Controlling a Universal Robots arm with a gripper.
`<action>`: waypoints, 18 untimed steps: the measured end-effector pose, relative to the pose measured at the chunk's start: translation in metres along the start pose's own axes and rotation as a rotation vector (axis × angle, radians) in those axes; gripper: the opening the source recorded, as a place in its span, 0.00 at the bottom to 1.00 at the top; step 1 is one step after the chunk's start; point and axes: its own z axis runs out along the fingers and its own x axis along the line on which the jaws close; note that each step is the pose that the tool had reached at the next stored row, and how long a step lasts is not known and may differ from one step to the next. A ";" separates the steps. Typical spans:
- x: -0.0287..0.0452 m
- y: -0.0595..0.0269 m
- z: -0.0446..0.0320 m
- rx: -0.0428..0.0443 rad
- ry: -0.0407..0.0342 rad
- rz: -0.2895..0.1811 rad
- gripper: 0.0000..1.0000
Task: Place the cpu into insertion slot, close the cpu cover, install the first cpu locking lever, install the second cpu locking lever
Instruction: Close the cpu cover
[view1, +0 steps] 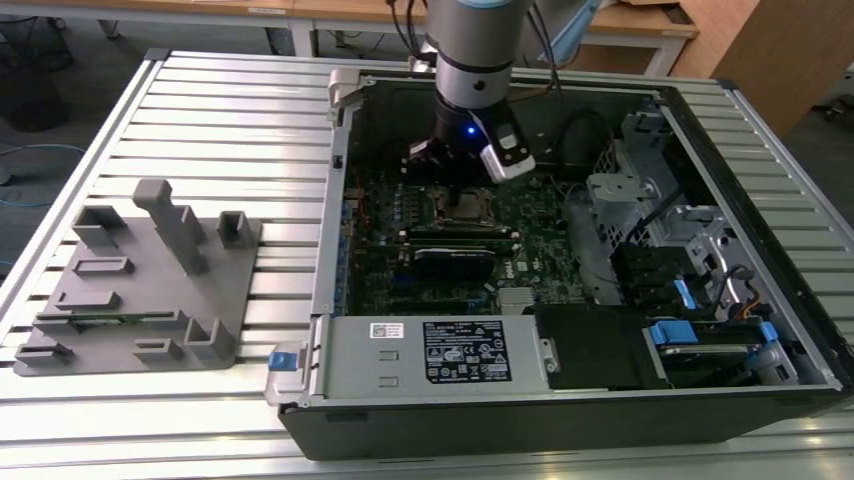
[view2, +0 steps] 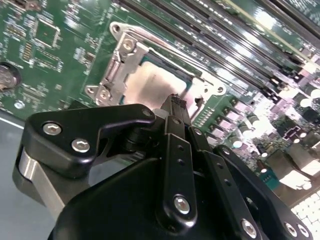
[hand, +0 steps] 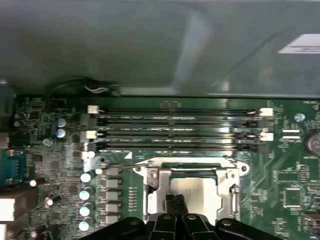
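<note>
Chip: the chip lies flat in its socket on the green board, near the middle of the open computer case. Its pale metal face shows in both wrist views.

Cover: the cover, a thin silver frame, looks down around the chip, with the chip's face showing through its square hole. I cannot tell if it is pressed fully flat.

Levers: thin silver wires run along the socket's edges. I cannot tell if they are hooked down.

Gripper: the gripper hangs right over the socket, its black fingers pressed close together with nothing between them. The tips are just above the chip's face, or touching it; I cannot tell which.

Step now: I think the chip is in and the work is on the cover and the levers.

Doing it well: push straight down and softly. Stay on the metal frame, not the chip's face. Keep the tips off the small parts beside the socket.

Around: long black memory slots lie just beside the socket. A grey power box sits at the case's near edge. The case rests on a ribbed table, with a grey holder well apart from it.
</note>
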 end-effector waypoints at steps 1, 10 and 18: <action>0.0018 0.0000 0.0003 0.0000 0.0000 -0.001 0.11; 0.0129 -0.0004 0.0050 0.0018 0.0011 -0.023 0.11; 0.0134 -0.0005 0.0073 0.0024 0.0013 -0.029 0.11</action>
